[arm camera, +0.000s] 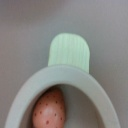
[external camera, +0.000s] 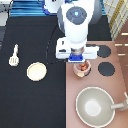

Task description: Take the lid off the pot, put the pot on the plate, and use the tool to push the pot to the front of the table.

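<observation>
Gripper (external camera: 81, 61) low over the stove's left edge, directly above the pot (external camera: 83, 70); the white hand and its blue block cover the tips, so open or closed cannot be told, nor whether it touches the pot. Only the pot's lower arc shows below the hand in the exterior view, reddish-brown inside; the rest is hidden by the arm. Up close, the wrist view shows the pot's pale rim (arm camera: 27, 97) curving round an open mouth, with one pale green ribbed side tab (arm camera: 70, 50) sticking out and a reddish speckled lump (arm camera: 49, 109) lying inside; the pot's lower part is cut off by the frame. Mouth uncovered. The lid cannot be made out in either view. The pot sits on the pinkish-brown stove (external camera: 97, 84), near where it meets the table (external camera: 35, 102). Two black burners (external camera: 106, 68) show near the stove's right edge; the arm masks the stove's top left area. Large grey sink (external camera: 95, 106) at the stove's bottom edge, its tap cut off at the right. Plate (external camera: 36, 71) on the table mid-left, bare, well apart from the pot. Tool (external camera: 14, 56) near the table's left edge, untouched.
</observation>
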